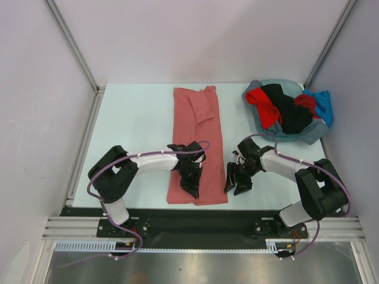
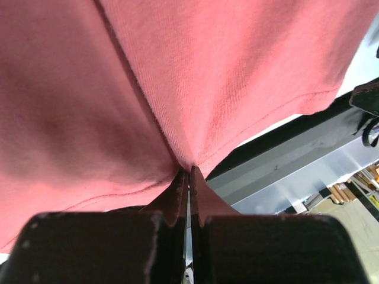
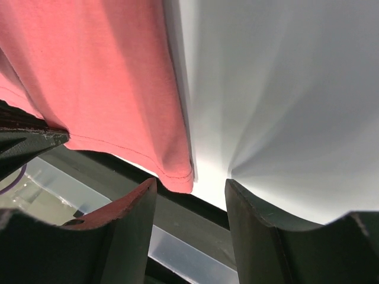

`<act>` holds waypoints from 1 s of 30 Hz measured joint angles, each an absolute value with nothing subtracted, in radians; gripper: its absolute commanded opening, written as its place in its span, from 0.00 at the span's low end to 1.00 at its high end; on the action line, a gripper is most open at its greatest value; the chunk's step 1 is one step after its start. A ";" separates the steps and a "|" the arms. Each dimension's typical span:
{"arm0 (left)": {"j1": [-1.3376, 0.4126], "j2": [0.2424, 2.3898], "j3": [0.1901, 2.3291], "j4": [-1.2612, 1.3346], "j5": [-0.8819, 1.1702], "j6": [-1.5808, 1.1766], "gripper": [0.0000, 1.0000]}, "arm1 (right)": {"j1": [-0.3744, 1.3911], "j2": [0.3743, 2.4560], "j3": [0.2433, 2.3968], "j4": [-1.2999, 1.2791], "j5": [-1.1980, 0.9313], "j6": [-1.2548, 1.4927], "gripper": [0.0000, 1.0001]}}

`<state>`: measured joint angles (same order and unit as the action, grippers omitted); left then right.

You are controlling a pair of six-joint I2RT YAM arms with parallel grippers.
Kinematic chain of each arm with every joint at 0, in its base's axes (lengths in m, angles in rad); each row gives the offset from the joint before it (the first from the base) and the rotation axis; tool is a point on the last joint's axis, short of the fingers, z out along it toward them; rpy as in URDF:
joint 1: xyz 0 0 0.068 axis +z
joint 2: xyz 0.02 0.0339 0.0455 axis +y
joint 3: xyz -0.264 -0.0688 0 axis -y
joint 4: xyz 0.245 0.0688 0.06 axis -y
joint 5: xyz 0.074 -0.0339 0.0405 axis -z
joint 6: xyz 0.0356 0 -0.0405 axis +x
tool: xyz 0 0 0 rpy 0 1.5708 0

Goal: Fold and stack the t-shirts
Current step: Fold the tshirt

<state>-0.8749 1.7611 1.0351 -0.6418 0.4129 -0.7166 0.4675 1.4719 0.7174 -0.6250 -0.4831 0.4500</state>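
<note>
A salmon-red t-shirt (image 1: 198,130) lies on the table as a long narrow strip, one sleeve folded onto it at the far end. My left gripper (image 1: 192,188) sits over its near end. In the left wrist view the left gripper (image 2: 189,171) is shut, and the salmon-red t-shirt (image 2: 207,71) puckers into its tips. My right gripper (image 1: 235,188) hangs open just right of the shirt's near right corner. In the right wrist view that hem corner of the t-shirt (image 3: 177,174) lies between the tips of the right gripper (image 3: 189,182), not touching them.
A grey-blue basin (image 1: 259,125) at the far right holds bright red (image 1: 260,100), black (image 1: 288,109) and blue (image 1: 323,103) t-shirts in a heap. The table's dark front edge (image 3: 195,213) runs just below both grippers. Metal frame posts stand at the back corners.
</note>
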 measured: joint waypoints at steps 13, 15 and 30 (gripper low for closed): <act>-0.875 1.759 1.011 -0.656 0.392 -0.710 0.19 | 0.512 1.504 0.712 -0.601 -0.510 0.451 0.51; -0.875 1.758 1.011 -0.662 0.391 -0.706 0.31 | 0.517 1.504 0.712 -0.599 -0.513 0.452 0.49; -0.657 1.334 1.040 -0.885 0.407 -0.609 0.46 | 0.528 1.493 0.664 -0.538 -0.549 0.488 0.45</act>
